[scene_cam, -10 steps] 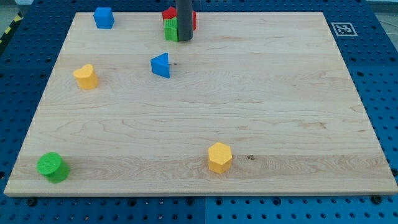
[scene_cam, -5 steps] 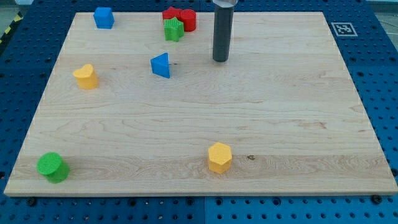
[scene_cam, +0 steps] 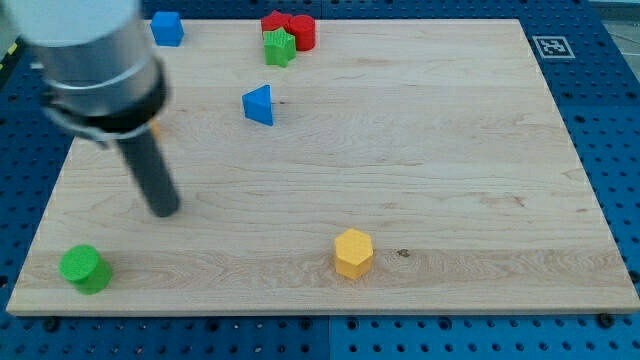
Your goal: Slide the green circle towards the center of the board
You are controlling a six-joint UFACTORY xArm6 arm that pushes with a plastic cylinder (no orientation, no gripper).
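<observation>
The green circle is a short green cylinder near the board's bottom left corner. My tip rests on the wood up and to the right of it, well apart from it. The rod rises to the view's upper left and its thick grey body hides the yellow block that sat at the left side. The wooden board fills most of the view.
A blue triangular block lies left of centre near the top. A blue cube sits at the top left. A green star-like block touches two red blocks at the top edge. A yellow hexagon sits at bottom centre.
My tip has moved from the top centre, near the red and green blocks, down and far left to a spot up and to the right of the green circle. No block has moved.
</observation>
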